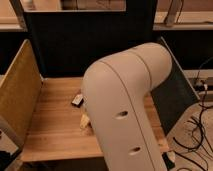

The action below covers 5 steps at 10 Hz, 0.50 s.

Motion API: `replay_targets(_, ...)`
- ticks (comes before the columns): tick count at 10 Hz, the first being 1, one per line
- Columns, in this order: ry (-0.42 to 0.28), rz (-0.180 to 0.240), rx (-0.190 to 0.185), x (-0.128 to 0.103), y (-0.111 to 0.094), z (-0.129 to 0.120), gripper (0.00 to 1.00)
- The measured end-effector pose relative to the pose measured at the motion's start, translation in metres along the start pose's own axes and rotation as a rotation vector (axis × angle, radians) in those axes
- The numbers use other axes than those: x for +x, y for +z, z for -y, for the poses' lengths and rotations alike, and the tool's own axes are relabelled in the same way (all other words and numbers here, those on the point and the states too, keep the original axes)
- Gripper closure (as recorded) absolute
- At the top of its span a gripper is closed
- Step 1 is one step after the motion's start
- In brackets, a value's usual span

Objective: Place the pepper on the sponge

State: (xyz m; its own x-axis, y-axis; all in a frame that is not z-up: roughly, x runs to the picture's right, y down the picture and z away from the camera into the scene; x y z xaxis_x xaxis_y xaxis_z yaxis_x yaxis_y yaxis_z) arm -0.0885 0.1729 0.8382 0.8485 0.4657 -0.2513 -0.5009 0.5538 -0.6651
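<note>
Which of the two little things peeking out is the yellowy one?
The pepper, nearer the table front edge; the black-and-white bar lies farther back. The gripper is out of view, beyond the white arm.

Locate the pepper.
The small pale cream-yellow pepper lies on the wooden table, left of the white arm, just in front of the black-and-white bar; the gripper is out of view.
</note>
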Motion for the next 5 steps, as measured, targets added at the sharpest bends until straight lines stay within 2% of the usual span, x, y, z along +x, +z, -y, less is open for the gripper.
replay_targets(2,0.001,0.022,0.035,-0.005,-0.016,0.009,0.21)
replay_targets(3,0.018,0.05,0.07,-0.008,-0.032,0.017,0.21)
replay_targets(5,0.032,0.065,0.087,-0.007,-0.041,0.023,0.21)
